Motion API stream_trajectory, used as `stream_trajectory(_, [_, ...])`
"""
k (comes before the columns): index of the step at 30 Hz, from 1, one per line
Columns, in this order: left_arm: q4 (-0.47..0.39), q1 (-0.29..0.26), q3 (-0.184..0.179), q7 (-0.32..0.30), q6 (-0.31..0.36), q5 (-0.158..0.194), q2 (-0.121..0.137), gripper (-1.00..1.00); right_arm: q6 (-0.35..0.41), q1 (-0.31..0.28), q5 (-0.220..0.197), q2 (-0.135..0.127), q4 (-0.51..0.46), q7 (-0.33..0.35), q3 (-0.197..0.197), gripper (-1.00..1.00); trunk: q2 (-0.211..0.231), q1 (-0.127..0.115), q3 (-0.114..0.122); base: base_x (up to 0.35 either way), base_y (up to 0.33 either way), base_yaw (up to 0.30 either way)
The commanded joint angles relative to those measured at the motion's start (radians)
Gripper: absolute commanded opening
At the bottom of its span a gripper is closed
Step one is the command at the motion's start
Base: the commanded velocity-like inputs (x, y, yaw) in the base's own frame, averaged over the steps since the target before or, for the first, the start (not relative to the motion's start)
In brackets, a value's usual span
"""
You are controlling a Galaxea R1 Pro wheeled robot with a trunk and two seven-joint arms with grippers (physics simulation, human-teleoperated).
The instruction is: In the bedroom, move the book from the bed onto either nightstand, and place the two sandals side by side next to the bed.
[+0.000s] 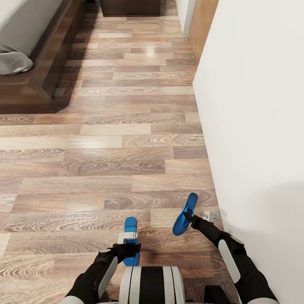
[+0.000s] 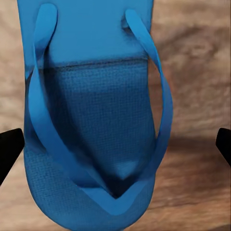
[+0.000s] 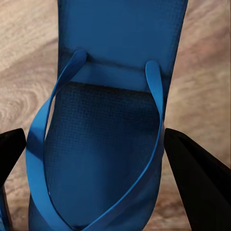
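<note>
Only my right gripper holds one bright blue sandal above the wood floor. My left gripper [image 1: 128, 248] is open around the left sandal [image 1: 131, 230], which lies roughly level; the left wrist view shows this sandal [image 2: 96, 125] strap-side up between the black fingers [image 2: 9, 149]. My right gripper [image 1: 188, 218] is shut on the right sandal [image 1: 185, 213], tilted with one end raised; it appears close up as the sandal [image 3: 110, 134] in the right wrist view. The bed [image 1: 40, 63] stands far left. A dark nightstand [image 1: 131, 7] is cut off at the far end. The book is out of view.
A white wall [image 1: 253, 126] runs close along my right side, near the right arm. Open plank floor [image 1: 118, 139] stretches ahead between the bed frame and the wall. A grey bedding fold [image 1: 14, 62] hangs over the bed's corner.
</note>
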Motion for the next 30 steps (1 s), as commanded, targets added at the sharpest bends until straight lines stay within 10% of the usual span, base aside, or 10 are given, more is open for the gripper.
stream_trajectory(1, [-0.001, 0.000, 0.000, 0.000, 0.005, 0.008, 0.000, 1.00, 0.008, 0.000, -0.009, 0.000, -0.001, 0.003, -0.002, -1.00, 0.000, 0.000, -0.004, 0.000, 0.000, 0.000])
stream_trajectory(11, [-0.001, 0.000, 0.000, 0.000, 0.005, 0.008, 0.000, 1.00, 0.008, 0.000, -0.009, 0.000, -0.001, 0.003, -0.002, -1.00, -0.001, 0.002, -0.016, 0.000, 0.000, 0.000])
stream_trajectory(12, [-0.001, 0.000, 0.000, 0.000, 0.005, 0.008, 0.000, -1.00, 0.008, 0.000, -0.009, 0.000, -0.001, 0.003, -0.002, -1.00, -0.001, 0.002, -0.016, 0.000, 0.000, 0.000])
stream_trajectory(30, [-0.001, 0.000, 0.001, 0.000, 0.005, 0.008, 0.000, -1.00, 0.008, 0.000, -0.009, 0.000, -0.001, 0.004, -0.002, -1.00, -0.001, 0.001, -0.012, 0.000, 0.000, 0.000])
